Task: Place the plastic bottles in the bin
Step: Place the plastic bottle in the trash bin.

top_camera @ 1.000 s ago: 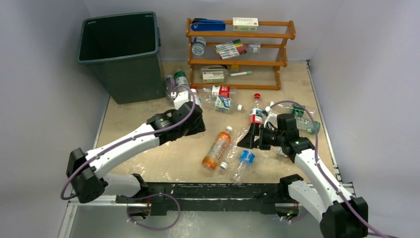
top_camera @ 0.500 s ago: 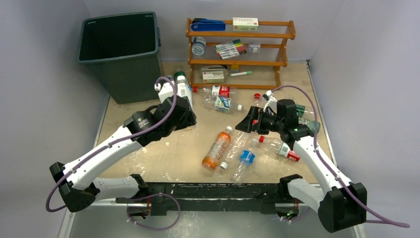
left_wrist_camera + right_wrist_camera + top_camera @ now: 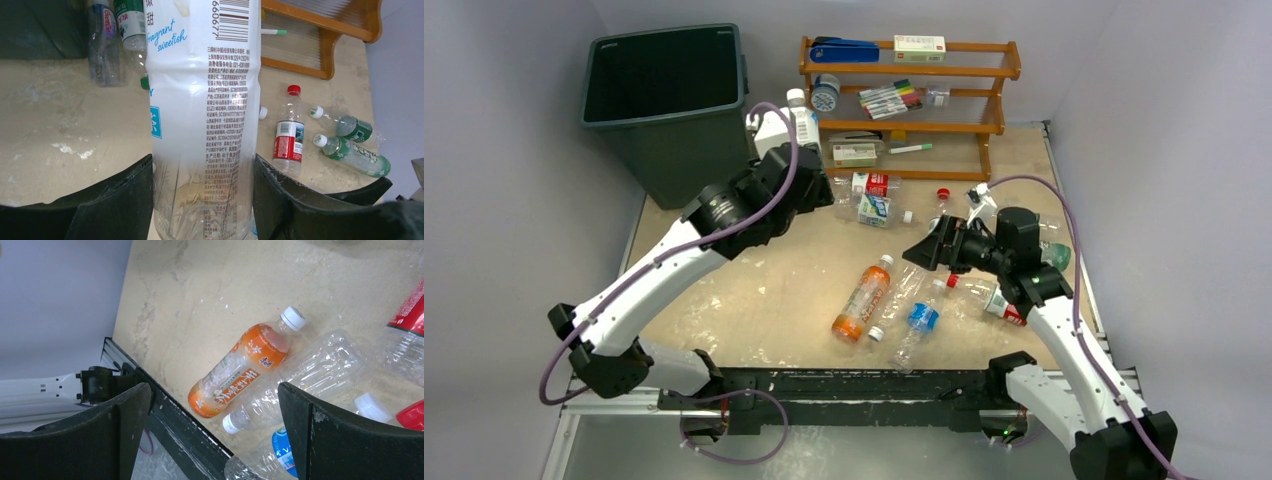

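Observation:
My left gripper (image 3: 807, 150) is shut on a clear bottle with a white label (image 3: 802, 118) and holds it upright in the air, just right of the dark green bin (image 3: 669, 100). In the left wrist view the bottle (image 3: 202, 115) fills the gap between both black fingers (image 3: 120, 200). My right gripper (image 3: 924, 252) is open and empty above the table. Its wrist view shows an orange-label bottle (image 3: 240, 370), a clear bottle (image 3: 305, 382) and a blue-label bottle (image 3: 280, 455) lying below the gripper (image 3: 215, 435). More bottles lie on the table, among them a red-label one (image 3: 996, 300).
An orange wooden rack (image 3: 909, 100) with pens and small boxes stands at the back. Bottles lie before it (image 3: 871, 184) and two green-label ones (image 3: 357, 155) at the right. Two bottles (image 3: 102, 40) lie by the bin's foot. The black rail (image 3: 170, 415) marks the near edge.
My left arm has lifted the white-label bottle up and back, to beside the bin's rim. The red-label bottles by my right gripper have not moved.

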Robot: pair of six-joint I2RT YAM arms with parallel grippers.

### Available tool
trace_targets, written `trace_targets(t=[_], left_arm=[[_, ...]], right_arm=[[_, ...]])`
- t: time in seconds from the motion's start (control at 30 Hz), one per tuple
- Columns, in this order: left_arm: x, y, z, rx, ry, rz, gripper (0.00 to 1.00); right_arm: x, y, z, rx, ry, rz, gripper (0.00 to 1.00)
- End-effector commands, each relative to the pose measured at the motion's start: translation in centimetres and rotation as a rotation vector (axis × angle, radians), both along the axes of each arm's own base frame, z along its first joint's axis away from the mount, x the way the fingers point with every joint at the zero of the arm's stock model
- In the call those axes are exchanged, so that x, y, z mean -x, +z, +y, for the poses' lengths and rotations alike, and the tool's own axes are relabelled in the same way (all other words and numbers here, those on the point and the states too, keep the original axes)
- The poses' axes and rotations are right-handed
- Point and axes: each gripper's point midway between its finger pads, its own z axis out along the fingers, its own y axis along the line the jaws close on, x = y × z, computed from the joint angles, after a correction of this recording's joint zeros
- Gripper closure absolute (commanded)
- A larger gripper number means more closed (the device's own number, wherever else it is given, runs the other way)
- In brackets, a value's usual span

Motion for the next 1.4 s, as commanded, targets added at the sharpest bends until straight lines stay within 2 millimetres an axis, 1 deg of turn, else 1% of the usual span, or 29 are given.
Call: trace_targets(t=[0.0,0.07,0.13,0.2,0.37,0.43,0.6,0.8,0.83,0.9,1.03,1.17,1.27,1.37], left_arm=[[-2.6,3.7,0.5,-0.005,0.023,-0.083,0.39],[-4.1,4.2,1.3,0.006,0.038,-0.078,0.38],[-5.6,5.1,2.6,0.022,0.064,-0.089,0.38],[-6.9,6.4,4.1,0.014,0.097,-0.116,0.38],[-10.0,9.4,6.5,0.001,0.121,-0.158,0.38],[-11.2,10.1,7.5,0.007,0.124,-0.172,0.37],[-15.0,11.5,11.6,0.078,0.156,-0.208,0.37],[-19.1,12.3,15.5,0.242,0.140,-0.254,0.37],[-19.8,12.8,16.1,0.273,0.141,-0.280,0.37],[-21.0,13.3,16.8,0.317,0.131,-0.309,0.37],[-22.9,13.3,17.6,0.348,0.126,-0.337,0.36],[-24.3,11.9,18.9,0.326,0.149,-0.319,0.36],[-24.7,10.8,20.2,0.285,0.183,-0.304,0.33],[-24.5,10.1,21.5,0.226,0.224,-0.288,0.26]], right_arm=[[1.0,-1.4,0.1,0.008,0.034,0.025,0.00],[1.6,-1.8,0.0,0.019,0.047,0.032,0.00],[2.1,-1.9,-0.2,0.032,0.055,0.031,0.00],[2.7,-1.8,-0.3,0.035,0.059,0.025,0.00],[3.4,-1.6,-0.4,0.023,0.061,0.010,0.00],[3.6,-1.8,-0.3,0.012,0.064,0.011,0.00],[3.7,-2.5,-0.1,-0.001,0.068,0.023,0.00],[3.7,-2.6,-0.1,0.002,0.069,0.024,0.00],[3.6,-2.6,-0.1,0.002,0.069,0.025,0.00],[3.6,-2.8,0.0,-0.003,0.074,0.031,0.00],[3.6,-3.0,-0.1,0.005,0.074,0.037,0.00],[3.6,-3.0,-0.2,0.014,0.072,0.038,0.00],[3.7,-3.4,-0.2,0.014,0.073,0.047,0.00],[3.7,-3.6,-0.1,0.011,0.072,0.052,0.00]])
